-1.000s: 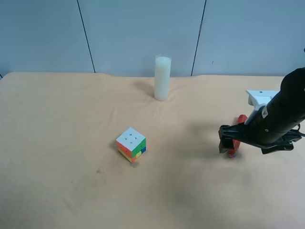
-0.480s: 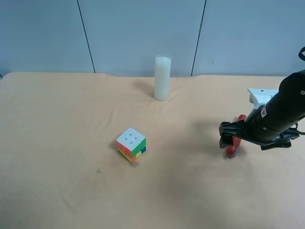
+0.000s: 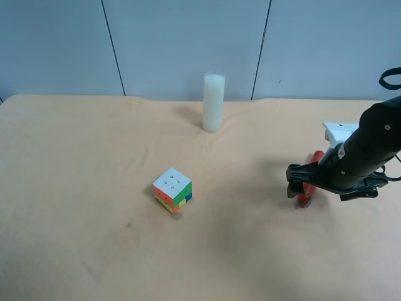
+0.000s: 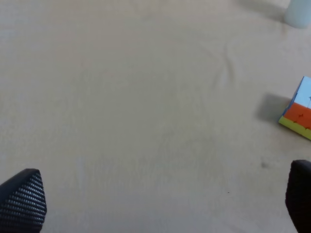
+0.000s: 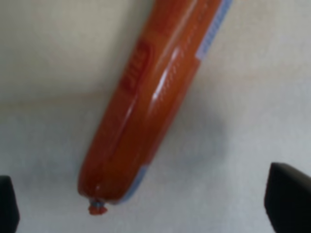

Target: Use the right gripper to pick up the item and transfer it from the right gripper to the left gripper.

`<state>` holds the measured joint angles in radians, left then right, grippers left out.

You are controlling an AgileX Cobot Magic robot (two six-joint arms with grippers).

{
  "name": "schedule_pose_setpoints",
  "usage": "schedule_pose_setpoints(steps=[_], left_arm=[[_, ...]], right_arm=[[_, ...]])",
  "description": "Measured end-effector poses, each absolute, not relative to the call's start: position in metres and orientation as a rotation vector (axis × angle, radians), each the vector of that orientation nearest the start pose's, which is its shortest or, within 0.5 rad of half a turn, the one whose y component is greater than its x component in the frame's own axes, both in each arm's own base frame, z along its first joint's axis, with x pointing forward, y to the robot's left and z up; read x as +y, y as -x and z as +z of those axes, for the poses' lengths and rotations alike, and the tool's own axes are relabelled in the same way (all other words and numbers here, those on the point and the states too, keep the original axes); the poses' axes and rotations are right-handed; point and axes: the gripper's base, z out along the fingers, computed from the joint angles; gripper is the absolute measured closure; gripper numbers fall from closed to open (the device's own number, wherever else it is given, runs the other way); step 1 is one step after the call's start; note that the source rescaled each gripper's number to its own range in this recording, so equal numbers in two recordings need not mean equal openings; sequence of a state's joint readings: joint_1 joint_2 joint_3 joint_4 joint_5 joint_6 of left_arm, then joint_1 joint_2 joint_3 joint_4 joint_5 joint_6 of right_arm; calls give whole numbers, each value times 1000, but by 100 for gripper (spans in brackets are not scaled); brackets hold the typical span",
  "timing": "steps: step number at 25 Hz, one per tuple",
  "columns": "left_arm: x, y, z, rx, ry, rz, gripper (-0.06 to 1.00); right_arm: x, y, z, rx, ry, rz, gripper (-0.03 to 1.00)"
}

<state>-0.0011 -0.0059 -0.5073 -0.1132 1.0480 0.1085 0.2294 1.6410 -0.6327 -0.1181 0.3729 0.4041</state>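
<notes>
Beige cloth (image 3: 94,157), soft and faintly creased, covered the table in front of a pale blue panelled wall (image 3: 188,44). White matte cylinder (image 3: 213,102) stood upright near the far edge. Multicoloured cube (image 3: 172,189) sat around mid-table, white face up, well apart from the cylinder.

Item (image 5: 146,107) was a glossy red-orange sausage-shaped tube with a crimped end and a blue strip along one side, lying flat on the cloth at the exterior view's right. Right gripper (image 3: 299,183), black on a thick black arm with white plastic housing (image 3: 338,132), hung low over the item. The wrist view showed its two black fingertips spread wide, one on each side of the tube's crimped end, touching nothing and gripping nothing.

Left gripper (image 4: 160,199) was also spread wide with nothing between its tips, one of them textured like a fine mesh, over bare cloth with the cube off to one side.

Versus a second earlier: the right arm's upper part had sunk a little, a black cable loop (image 3: 390,78) had come into view at the edge, the gripper stayed over the item; item, cube and cylinder had not moved
</notes>
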Motion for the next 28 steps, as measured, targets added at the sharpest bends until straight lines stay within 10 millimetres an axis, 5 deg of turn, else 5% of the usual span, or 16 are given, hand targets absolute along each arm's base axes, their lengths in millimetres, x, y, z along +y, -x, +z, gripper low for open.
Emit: schedule_pose_setpoints(steps=[15,28], left_arm=[[-9,6,281,2011,-116,-67,-6],[-9,6,281,2011,-116,-67,-6]], right_arm=[[49,-254,129,2799,-146,78,-3],[50,-255,110,2851,-165,71,-3]])
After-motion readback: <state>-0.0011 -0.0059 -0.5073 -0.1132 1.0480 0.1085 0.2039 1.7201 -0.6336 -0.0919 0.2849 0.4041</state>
